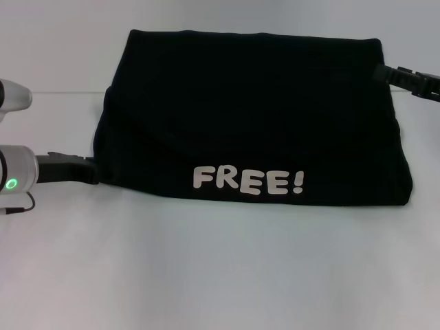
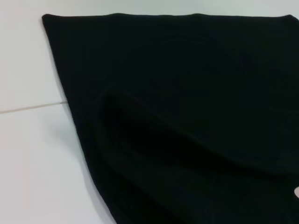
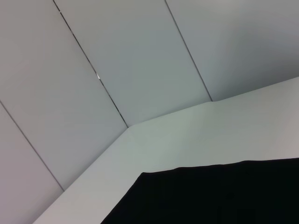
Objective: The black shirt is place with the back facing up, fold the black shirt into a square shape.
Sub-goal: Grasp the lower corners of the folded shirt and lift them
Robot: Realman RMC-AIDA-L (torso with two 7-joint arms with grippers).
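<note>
White table [image 1: 220, 275], bare along its near edge, carrying the black shirt [image 1: 254, 117] at its middle and far half. The shirt lies as a broad folded shape, wider along its near hem than at its far edge, with the white lettering "FREE!" [image 1: 247, 181] facing up just inside the near hem, slightly right of the shirt's centre.

Left of the shirt: the left gripper [image 1: 88, 169], black, on a silver arm with a green light [image 1: 12, 183], reaches in at table level and meets the shirt's near left corner. Its tips are lost against the black cloth, so whether they are spread or pinched on the fabric cannot be told. A second silver arm segment [image 1: 14, 95] shows farther back along the same side. In the left wrist view the shirt [image 2: 187, 116] fills most of the picture, with a soft raised fold running across it and the table [image 2: 28, 154] beside it.

Right of the shirt: the right gripper [image 1: 386, 73], black, hovers well above the shirt's far right corner; its finger state likewise cannot be told. In the right wrist view a shirt edge [image 3: 210, 196] lies on the table [image 3: 187, 135], with a panelled grey wall [image 3: 117, 60] beyond.
</note>
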